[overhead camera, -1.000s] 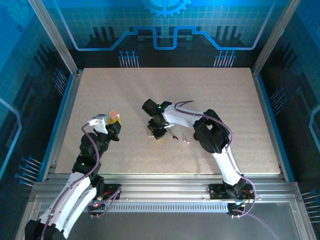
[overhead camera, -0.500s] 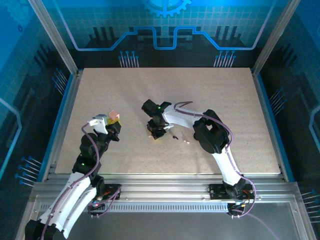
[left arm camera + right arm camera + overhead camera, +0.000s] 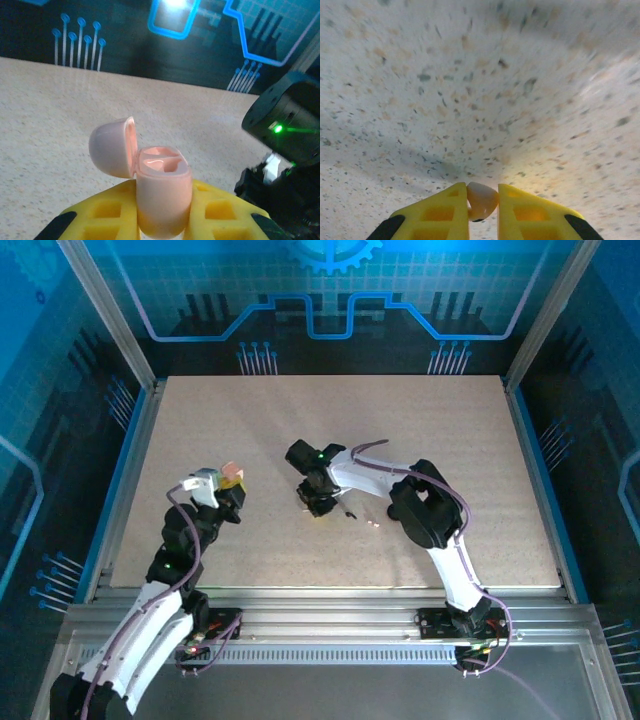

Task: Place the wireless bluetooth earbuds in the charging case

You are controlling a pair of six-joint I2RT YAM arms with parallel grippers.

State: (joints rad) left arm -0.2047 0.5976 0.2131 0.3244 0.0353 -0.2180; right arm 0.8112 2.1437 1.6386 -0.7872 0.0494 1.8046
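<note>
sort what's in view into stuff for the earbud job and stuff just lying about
For the job: pink charging case, lid open, in the left gripper; whitish earbud pinched in the right gripper; tiny black piece and tiny whitish piece loose nearby, probably earbuds.
Just there: speckled table; blue circuit-pattern walls.

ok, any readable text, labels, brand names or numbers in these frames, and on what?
None readable.
The pink charging case and the whitish earbud bear no marking.
The back wall shows a gear sign and circuit lines, no letters.
</note>
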